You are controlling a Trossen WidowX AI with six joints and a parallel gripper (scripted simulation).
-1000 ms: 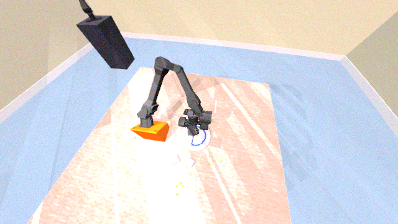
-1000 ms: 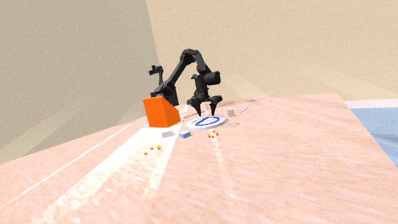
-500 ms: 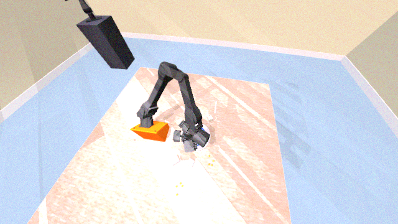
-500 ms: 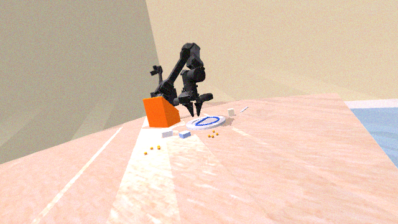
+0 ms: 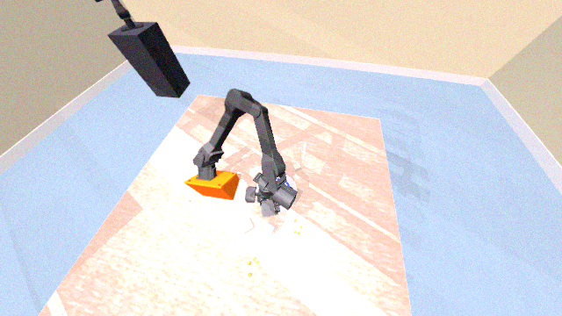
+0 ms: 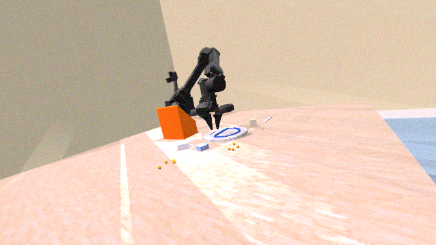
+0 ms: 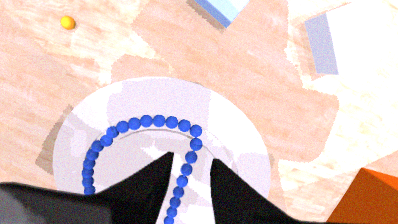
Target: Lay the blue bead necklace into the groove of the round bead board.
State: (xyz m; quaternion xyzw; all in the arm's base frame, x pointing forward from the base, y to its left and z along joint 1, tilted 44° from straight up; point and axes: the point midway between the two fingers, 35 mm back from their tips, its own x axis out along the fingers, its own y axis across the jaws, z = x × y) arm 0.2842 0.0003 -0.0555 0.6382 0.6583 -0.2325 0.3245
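Necklace (image 5: 287,183) (image 6: 229,128) (image 7: 159,121) lies on the board in a D shape, its curved side near the groove and its straight side cutting across the middle, off the groove's curve. Largest is the table (image 5: 351,175) (image 6: 289,170) (image 7: 25,90), with patches of bright light. The black arm (image 5: 267,132) (image 6: 194,76) bends high over it. An orange block (image 5: 215,186) (image 6: 172,122) (image 7: 367,197) stands near the round white board (image 5: 291,180) (image 6: 210,137) (image 7: 240,130). Above the board, the gripper (image 5: 271,202) (image 6: 214,129) (image 7: 192,161) points down, partly open, with a narrow gap and nothing held; the wrist view shows the straight strand through that gap. Smaller are a white block (image 6: 183,145) (image 7: 322,45) and a blue block (image 5: 267,227) (image 6: 202,147) (image 7: 220,10), near each other, and a beige block (image 5: 298,167) (image 6: 253,122) beyond the board. Smallest are yellow balls (image 5: 295,220) (image 6: 234,143) (image 7: 67,22), in two loose groups.
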